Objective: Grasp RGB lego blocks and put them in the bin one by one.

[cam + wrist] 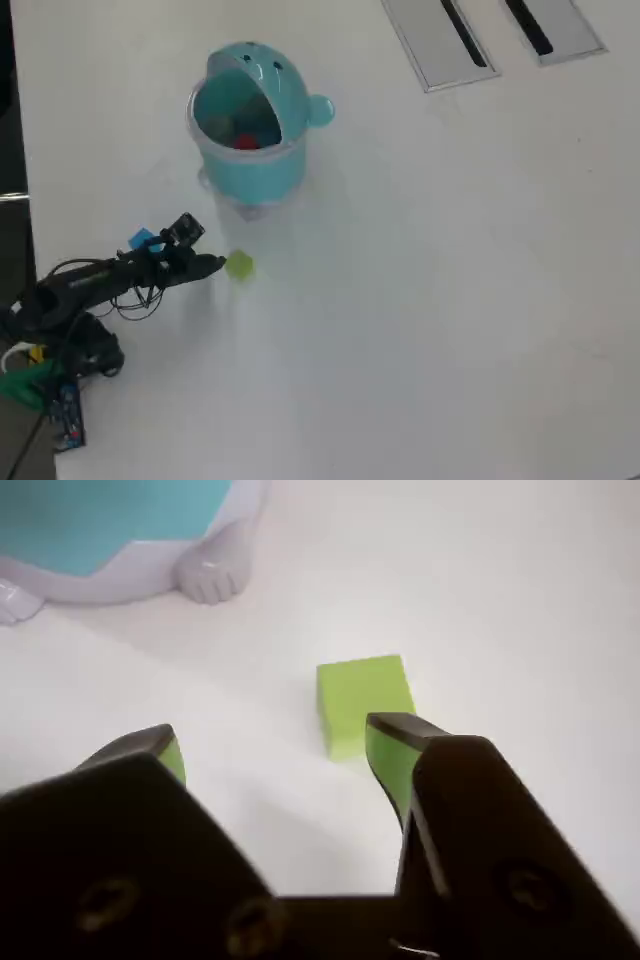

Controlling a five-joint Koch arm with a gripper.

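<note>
1. The lime green lego block (362,702) lies on the white table (520,610), at centre in the wrist view and left of centre in the overhead view (239,265).
2. The hand (280,755) is partly open around nothing; its right finger (392,755) is just beside the block's near corner.
3. The turquoise whale bin (250,120) stands in the upper left of the overhead view, near the block, with red and blue shapes inside.
4. The arm (100,285) reaches in from the left edge.

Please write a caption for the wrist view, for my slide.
Open gripper approaching the green block on the white table, near the bin.
</note>
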